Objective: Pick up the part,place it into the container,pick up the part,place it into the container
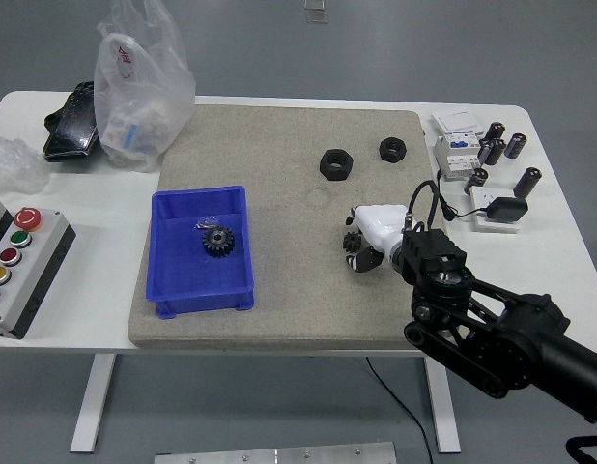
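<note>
Right robot hand (368, 242) — low over the mat, fingers curled

Blue bin (173, 290), black gears (217, 241), black nuts (335, 163). Beige mat (279, 155) on white table (559, 242). White hand (374, 232) on black arm (492, 333). Grey button box (23, 266).

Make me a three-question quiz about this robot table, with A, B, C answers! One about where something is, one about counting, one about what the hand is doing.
1. Where is the blue bin?
A. left part of the mat
B. off the mat
C. under the bag

2. How many gears lie in the bin?
A. none
B. one
C. three

3. What is the right hand doing?
A. resting away
B. waving
C. closing on the small gear

Answers: 1 A, it sits on the grey mat; 2 B, one black gear shows; 3 C, fingers curl at the gear.
</note>
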{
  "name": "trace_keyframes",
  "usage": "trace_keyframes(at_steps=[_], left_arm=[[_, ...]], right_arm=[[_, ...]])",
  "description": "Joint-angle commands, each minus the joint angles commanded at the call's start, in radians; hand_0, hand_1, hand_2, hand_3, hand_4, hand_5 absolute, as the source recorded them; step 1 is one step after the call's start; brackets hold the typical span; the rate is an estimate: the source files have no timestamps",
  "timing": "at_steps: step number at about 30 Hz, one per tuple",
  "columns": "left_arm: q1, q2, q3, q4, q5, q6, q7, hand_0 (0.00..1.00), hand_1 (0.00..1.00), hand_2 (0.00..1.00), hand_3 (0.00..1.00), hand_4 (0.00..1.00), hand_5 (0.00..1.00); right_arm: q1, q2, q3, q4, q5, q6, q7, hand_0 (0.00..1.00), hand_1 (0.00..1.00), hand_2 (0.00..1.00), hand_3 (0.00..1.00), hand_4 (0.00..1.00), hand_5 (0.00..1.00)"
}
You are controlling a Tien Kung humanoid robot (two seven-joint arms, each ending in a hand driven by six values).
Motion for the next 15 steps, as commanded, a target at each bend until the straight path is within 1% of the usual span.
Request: trace_keyframes(at_steps=[4,5,10,11,15], left_arm=[[-0.002,0.003,0.002,0.0,-0.002,0.0,-0.009,0.827,0.733,0.764,0.83,0.842,0.492],[-0.003,0.004,0.002,0.0,-0.003,0.0,-0.011,0.827,0.732,0.764,0.829,0.842,0.492],[0.0,0.002,0.004,0.0,-0.006,-0.001,-0.012,0.827,0.732,0.764,0.829,0.842,0.492],[0.0,0.001,0.004,0.0,-0.006,-0.001,-0.012,0.827,0.732,0.763,0.83,0.842,0.492],[-0.002,0.002,0.004,0.0,-0.006,-0.001,-0.014,0.827,0.732,0.763,0.83,0.842,0.492]], right_arm=[[-0.003,0.002,0.0,-0.013,0.002,-0.009,0.004,0.31,0.44,0.574,0.669,0.607,0.225],[-0.003,0.002,0.001,-0.016,0.001,-0.01,0.005,0.299,0.417,0.47,0.553,0.43,0.12],[-0.005,-0.003,0.008,-0.02,-0.008,-0.006,0.007,0.299,0.417,0.47,0.553,0.43,0.12],[-0.006,-0.004,0.008,-0.019,-0.009,-0.005,0.008,0.277,0.376,0.352,0.414,0.194,0.003],[-0.007,-0.006,0.006,-0.016,-0.008,-0.016,0.017,0.277,0.376,0.352,0.414,0.194,0.003]])
